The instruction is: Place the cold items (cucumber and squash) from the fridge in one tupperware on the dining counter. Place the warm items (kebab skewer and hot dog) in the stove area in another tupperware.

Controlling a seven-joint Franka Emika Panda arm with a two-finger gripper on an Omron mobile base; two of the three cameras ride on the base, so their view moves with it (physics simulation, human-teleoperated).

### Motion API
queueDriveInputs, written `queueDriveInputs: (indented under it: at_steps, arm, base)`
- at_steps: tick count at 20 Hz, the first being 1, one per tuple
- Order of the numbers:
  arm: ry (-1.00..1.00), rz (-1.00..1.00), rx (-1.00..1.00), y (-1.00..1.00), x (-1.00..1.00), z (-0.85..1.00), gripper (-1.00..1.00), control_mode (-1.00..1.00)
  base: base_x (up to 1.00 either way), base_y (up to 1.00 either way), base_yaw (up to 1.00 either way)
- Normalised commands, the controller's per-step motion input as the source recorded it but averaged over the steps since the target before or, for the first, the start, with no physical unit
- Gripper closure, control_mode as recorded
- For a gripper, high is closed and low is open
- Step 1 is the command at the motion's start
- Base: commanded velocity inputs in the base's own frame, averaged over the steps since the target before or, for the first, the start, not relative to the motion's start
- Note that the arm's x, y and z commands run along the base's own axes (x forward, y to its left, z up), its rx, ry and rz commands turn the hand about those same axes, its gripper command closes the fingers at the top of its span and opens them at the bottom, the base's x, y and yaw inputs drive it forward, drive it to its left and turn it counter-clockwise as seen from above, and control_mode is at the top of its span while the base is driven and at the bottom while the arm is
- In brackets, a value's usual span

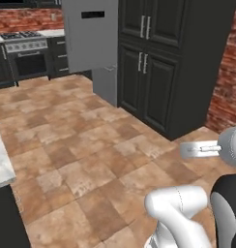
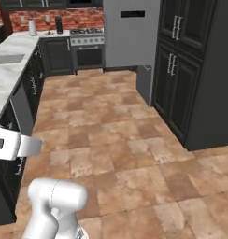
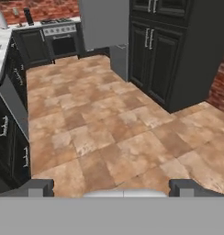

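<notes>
My gripper (image 3: pixel 114 188) is open, its two dark fingertips (image 3: pixel 40 187) wide apart over bare tiled floor with nothing between them. The grey fridge (image 1: pixel 91 34) (image 2: pixel 130 32) (image 3: pixel 102 23) stands at the far side of the room beside tall dark cabinets; its inside is hidden. The stove (image 1: pixel 25 46) (image 2: pixel 88 42) (image 3: pixel 61 34) sits against the brick back wall, to the left of the fridge. The cucumber, squash, kebab skewer, hot dog and tupperware are out of view.
A marble counter with a sink (image 2: pixel 8 70) runs along the left over dark lower cabinets (image 3: pixel 13 137). Tall dark cabinets (image 1: pixel 158 63) (image 2: pixel 190 70) close off the right. Open tiled floor (image 2: pixel 116 135) lies between them.
</notes>
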Motion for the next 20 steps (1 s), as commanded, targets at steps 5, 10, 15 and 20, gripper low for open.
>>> queueDriveInputs:
  at_steps: [5,10,15,20]
  arm:
    - [0.00,0.00,0.00,0.00,0.00,0.00,-1.00,1.00]
    - [0.00,0.00,0.00,0.00,0.00,0.00,-1.00,1.00]
    - [0.00,0.00,0.00,0.00,0.00,0.00,-1.00,1.00]
    - [0.00,0.00,0.00,0.00,0.00,0.00,-1.00,1.00]
  base:
    - [0.84,-0.50,0.30]
    - [0.74,-0.55,0.31]
    - [0.96,-0.43,0.36]
    - [1.00,-0.26,0.44]
